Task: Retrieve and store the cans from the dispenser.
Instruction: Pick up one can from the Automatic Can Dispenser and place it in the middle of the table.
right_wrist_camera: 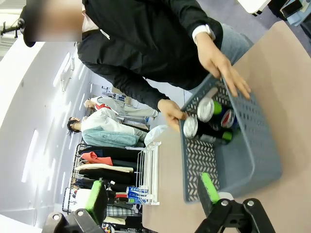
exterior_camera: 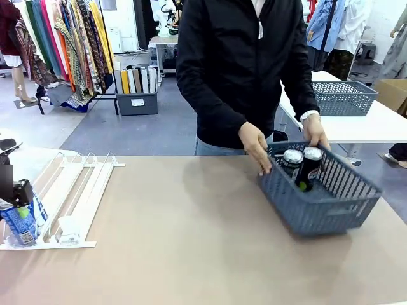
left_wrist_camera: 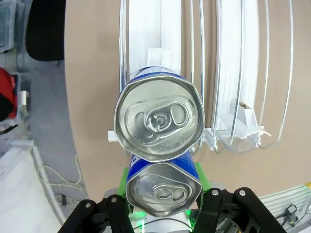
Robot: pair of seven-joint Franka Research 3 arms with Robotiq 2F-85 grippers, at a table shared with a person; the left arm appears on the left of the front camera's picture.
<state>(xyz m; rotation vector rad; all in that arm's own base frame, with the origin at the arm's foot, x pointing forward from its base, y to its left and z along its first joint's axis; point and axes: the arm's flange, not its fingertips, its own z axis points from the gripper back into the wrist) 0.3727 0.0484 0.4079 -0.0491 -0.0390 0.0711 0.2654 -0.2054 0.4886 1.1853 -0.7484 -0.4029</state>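
While the blue can [exterior_camera: 19, 223] stands at the dispenser [exterior_camera: 76, 187] front stop, step: retrieval.
Left gripper [left_wrist_camera: 163, 184]: clenched on that can.
Right gripper [right_wrist_camera: 153, 194]: released, empty.
Next: lift clear of the stop, carry to the basket [exterior_camera: 331, 213].

Low in my left wrist view, my left tool [left_wrist_camera: 164, 195] is black with green pads, the blue can [left_wrist_camera: 163, 187] there and the second can [left_wrist_camera: 159, 119] above it, blue too, are silver-topped, and the dispenser [left_wrist_camera: 228, 73] is white on the tan table [left_wrist_camera: 92, 97]. At the right of the front view the basket [exterior_camera: 331, 210] is grey-blue latticework, its black cans [exterior_camera: 310, 168] silver-topped with a dab of green, and the person's jacket [exterior_camera: 235, 63] is black.
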